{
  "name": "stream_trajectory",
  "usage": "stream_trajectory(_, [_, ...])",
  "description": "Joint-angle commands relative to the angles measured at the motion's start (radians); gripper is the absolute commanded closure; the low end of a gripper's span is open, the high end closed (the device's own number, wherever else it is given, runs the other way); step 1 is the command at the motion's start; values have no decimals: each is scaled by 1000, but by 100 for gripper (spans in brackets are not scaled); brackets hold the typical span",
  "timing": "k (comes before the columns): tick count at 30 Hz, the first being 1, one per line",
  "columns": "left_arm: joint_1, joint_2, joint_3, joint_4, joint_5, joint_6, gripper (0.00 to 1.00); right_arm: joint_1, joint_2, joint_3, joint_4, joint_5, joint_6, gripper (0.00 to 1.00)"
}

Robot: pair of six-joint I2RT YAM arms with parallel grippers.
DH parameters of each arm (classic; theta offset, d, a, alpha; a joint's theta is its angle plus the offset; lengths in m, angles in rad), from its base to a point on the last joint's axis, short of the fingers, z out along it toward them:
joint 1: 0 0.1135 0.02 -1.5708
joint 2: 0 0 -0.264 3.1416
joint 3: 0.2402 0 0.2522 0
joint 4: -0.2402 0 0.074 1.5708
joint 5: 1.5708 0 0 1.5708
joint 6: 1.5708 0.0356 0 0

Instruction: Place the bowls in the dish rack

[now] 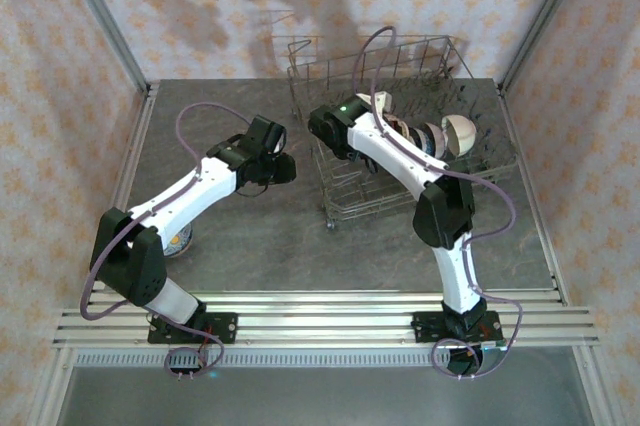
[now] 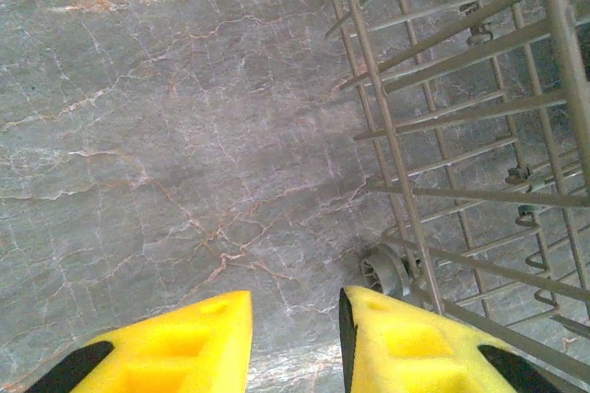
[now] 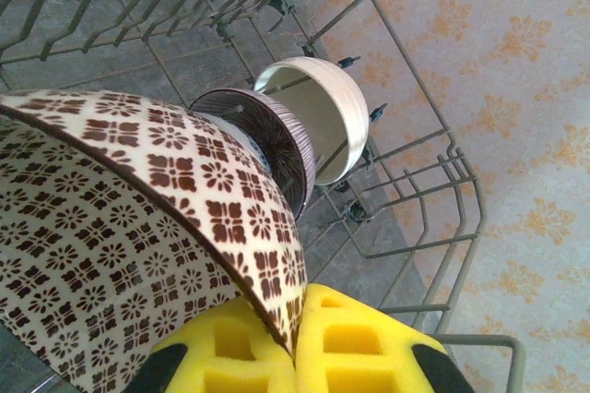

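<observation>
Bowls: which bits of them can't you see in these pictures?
Top view: the right arm covers most bowls in the dish rack, so their number is unclear.
Top view: the left arm hides most of a bowl on the table.
Right wrist view: the brown-patterned bowl runs off the left edge and hides part of the striped bowl.

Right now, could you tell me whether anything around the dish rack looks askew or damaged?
Nothing stands out: the dish rack sits flat, and the cream bowl and striped bowl stand on edge among its tines, uncracked.
</observation>
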Motion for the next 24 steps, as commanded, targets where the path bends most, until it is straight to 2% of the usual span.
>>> stream_trajectory(1, [20,-22,14,-17,-21,23,68,6,22,34,-33,62,38,100])
stream_trajectory(14, [53,-2,32,-14,-4,42,68,43,97,66,-73,47,80,100])
stream_trajectory(24, [66,21,38,-5,9,41,68,55,179,151,-147,47,89,94])
